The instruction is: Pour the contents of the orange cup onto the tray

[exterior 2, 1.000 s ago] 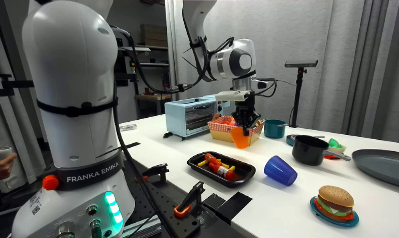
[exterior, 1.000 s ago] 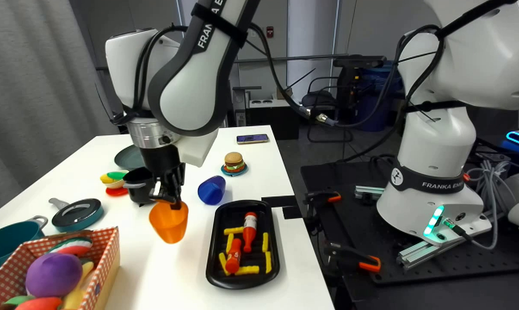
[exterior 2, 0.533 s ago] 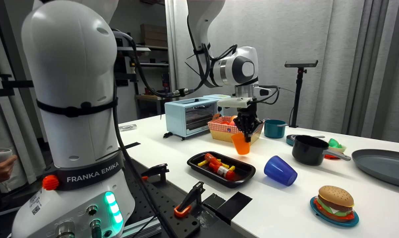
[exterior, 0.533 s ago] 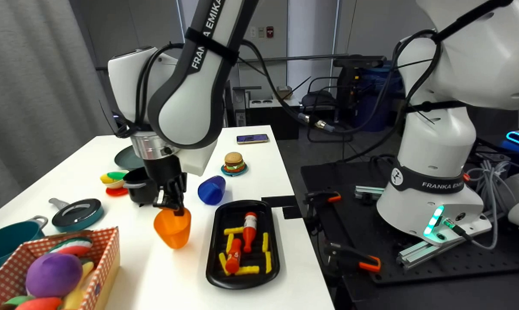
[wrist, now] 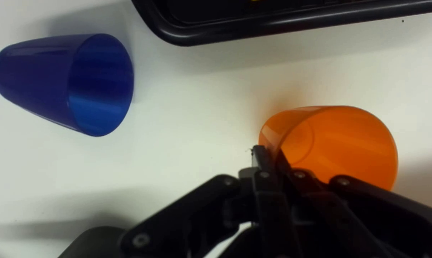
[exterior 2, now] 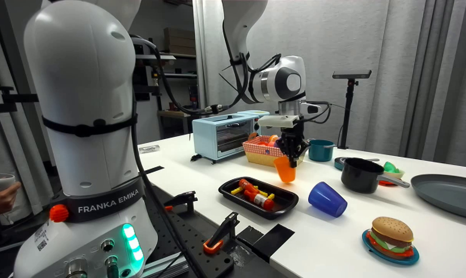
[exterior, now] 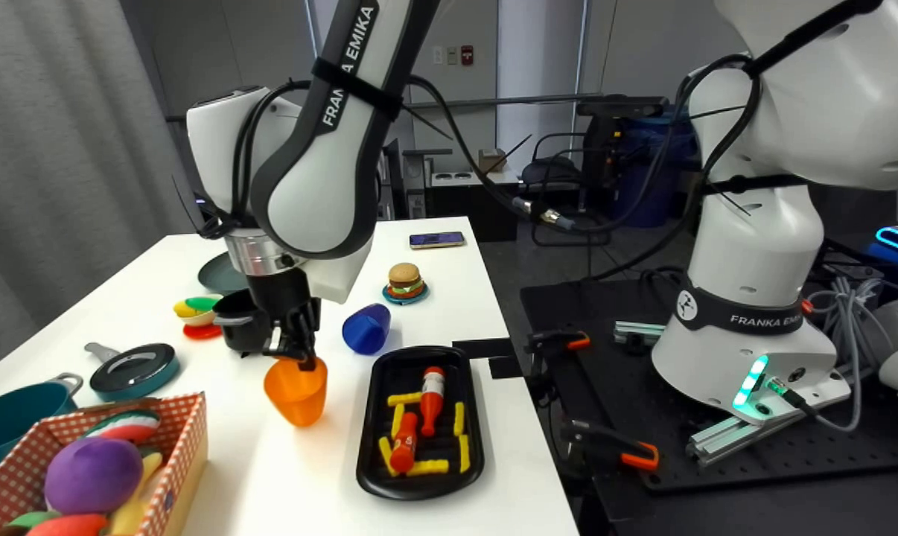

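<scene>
Probably light, smooth and slightly flexible, the orange cup (wrist: 355,143) suits a rim hold; the gripper (wrist: 271,154) pinches it there, one jaw inside

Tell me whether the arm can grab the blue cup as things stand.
Probably not: the gripper holds the orange cup by its wall and would likely have to release it first. The blue cup lies on its side, apart from both.

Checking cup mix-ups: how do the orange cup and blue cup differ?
The orange cup is pinched at its wall by the gripper; the blue cup is not held. The orange cup tilts, base down; the blue cup lies on its side on the table. Both taper toward the base.
</scene>
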`<move>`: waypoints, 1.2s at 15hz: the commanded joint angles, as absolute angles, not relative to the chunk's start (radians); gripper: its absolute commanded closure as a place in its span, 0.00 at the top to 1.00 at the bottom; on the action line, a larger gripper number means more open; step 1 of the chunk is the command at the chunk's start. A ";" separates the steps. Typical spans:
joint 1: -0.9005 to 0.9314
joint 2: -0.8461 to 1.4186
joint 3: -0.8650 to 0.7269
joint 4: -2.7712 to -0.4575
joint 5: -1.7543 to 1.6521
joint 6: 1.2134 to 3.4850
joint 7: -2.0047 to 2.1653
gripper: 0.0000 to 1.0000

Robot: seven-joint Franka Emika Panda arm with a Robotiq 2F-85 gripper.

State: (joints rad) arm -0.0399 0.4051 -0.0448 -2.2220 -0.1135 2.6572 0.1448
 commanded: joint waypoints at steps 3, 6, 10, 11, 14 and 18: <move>-0.049 0.431 -0.045 -2.196 -0.072 2.674 0.103 0.01; -0.050 0.434 -0.046 -2.194 -0.071 2.673 0.105 0.01; -0.052 0.442 -0.043 -2.188 -0.061 2.662 0.106 0.29; -0.052 0.445 -0.043 -2.186 -0.059 2.661 0.106 0.32; -0.052 0.453 -0.044 -2.178 -0.054 2.658 0.106 0.53; -0.053 0.458 -0.044 -2.170 -0.048 2.656 0.104 0.84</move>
State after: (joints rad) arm -0.0450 0.4399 -0.0450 -2.1972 -0.0884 2.6571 0.1428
